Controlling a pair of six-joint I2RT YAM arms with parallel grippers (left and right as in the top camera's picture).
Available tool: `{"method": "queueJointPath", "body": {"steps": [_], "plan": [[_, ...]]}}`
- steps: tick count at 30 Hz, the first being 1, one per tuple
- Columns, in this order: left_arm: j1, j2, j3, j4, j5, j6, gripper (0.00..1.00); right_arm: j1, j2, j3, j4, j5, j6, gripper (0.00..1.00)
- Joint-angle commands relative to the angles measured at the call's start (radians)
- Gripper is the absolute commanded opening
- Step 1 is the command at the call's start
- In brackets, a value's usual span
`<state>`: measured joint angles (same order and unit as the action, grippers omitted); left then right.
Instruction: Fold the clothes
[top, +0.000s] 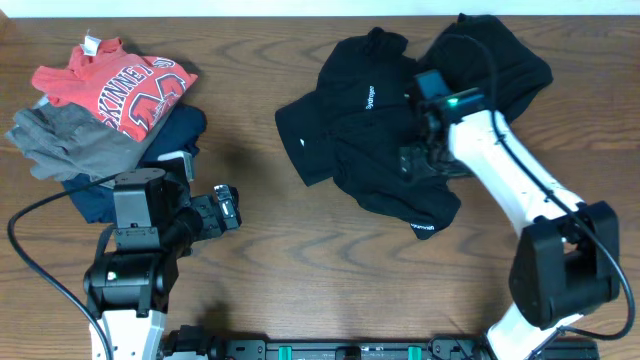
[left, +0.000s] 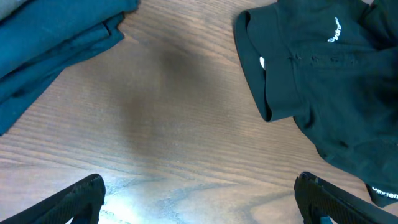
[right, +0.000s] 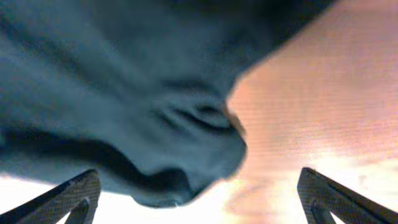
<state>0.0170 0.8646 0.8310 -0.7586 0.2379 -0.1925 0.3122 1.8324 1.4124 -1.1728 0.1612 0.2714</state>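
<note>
The black garment lies crumpled at the table's back right, with a small white logo showing. It also shows in the left wrist view at the upper right and fills the upper left of the right wrist view. My right gripper hovers over the garment's right middle; in its wrist view the fingers are spread wide with a fold of black fabric between them, not gripped. My left gripper is open and empty over bare wood, left of the garment.
A pile of other clothes sits at the back left: a red shirt with white lettering, a grey garment and a navy one. The navy one shows in the left wrist view. Bare wooden table lies between.
</note>
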Motion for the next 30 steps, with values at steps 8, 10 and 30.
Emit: {"method": "queueJointPath", "body": {"steps": [8, 10, 30], "plan": [[0.002, 0.08, 0.024, 0.0, 0.013, -0.016, 0.98, -0.07, -0.007, -0.205, -0.007, -0.144, -0.093, 0.99], [0.002, 0.091, 0.024, 0.001, 0.013, -0.016, 0.98, -0.07, -0.007, -0.244, 0.034, -0.169, -0.093, 0.99], [0.002, 0.108, 0.024, 0.001, 0.013, -0.016, 0.98, -0.072, -0.089, -0.303, 0.156, -0.109, -0.029, 0.19]]}}
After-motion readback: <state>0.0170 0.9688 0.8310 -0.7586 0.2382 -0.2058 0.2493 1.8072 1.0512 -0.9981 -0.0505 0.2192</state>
